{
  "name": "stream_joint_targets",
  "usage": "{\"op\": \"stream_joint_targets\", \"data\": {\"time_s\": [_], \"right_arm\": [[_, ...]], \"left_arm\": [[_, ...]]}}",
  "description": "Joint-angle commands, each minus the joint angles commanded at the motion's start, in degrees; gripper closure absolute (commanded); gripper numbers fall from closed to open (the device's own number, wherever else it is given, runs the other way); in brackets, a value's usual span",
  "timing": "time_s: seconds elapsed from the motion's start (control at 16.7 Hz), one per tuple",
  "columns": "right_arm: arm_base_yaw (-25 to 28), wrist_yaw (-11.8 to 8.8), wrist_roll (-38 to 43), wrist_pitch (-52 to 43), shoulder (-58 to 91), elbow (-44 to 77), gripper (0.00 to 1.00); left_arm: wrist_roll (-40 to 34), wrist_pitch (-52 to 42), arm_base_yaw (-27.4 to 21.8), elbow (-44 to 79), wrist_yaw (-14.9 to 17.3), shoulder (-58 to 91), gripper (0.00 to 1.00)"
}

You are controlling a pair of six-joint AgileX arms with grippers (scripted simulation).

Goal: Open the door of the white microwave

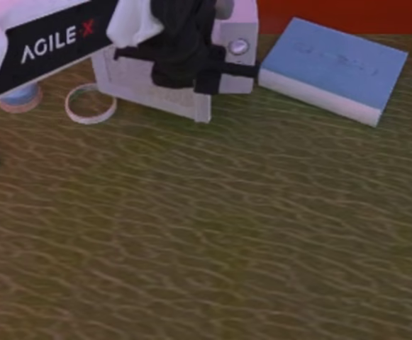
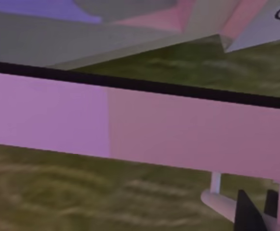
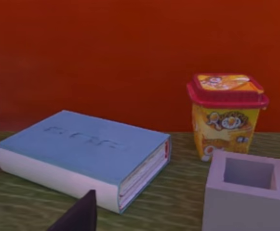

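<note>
The microwave (image 1: 230, 49), a small boxy white shell with a round silver knob on its front, sits at the far edge of the surface (image 1: 213, 234), left of centre in the top view. Its door (image 1: 159, 92), a flat white panel with a grey speckled window, stands swung out at an angle from the box, its free edge nearest the camera side.

The left arm reaches in from the top view's upper left, its white casing carrying a black AgileX band, and its black left hand (image 1: 181, 53) hangs right over the microwave front and the door's top. Whether its fingers are closed or spread I cannot tell (the dark bulk hides them from above, and the left wrist view shows mostly a flat pale panel with a thin black edge).

Right of the microwave, touching or nearly so, lies a thick book (image 1: 333, 67) with a smooth blue cover and white page block. In the right wrist view a yellow tub (image 3: 226, 115) with a red lid stands beyond a hollow white cube (image 3: 248, 197). A white ring (image 1: 90, 103) lies flat to the left of the door. The surface has a rippled olive weave
</note>
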Motion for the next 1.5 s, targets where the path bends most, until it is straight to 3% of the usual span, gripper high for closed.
{"op": "stream_joint_targets", "data": {"time_s": [0.42, 1.5], "right_arm": [[0.0, 0.0, 0.0, 0.0, 0.0, 0.0, 0.0], [0.0, 0.0, 0.0, 0.0, 0.0, 0.0, 0.0]], "left_arm": [[5.7, 2.81, 1.56, -6.23, 2.64, -4.34, 1.0], [5.7, 2.81, 1.56, -6.23, 2.64, -4.34, 1.0]]}}
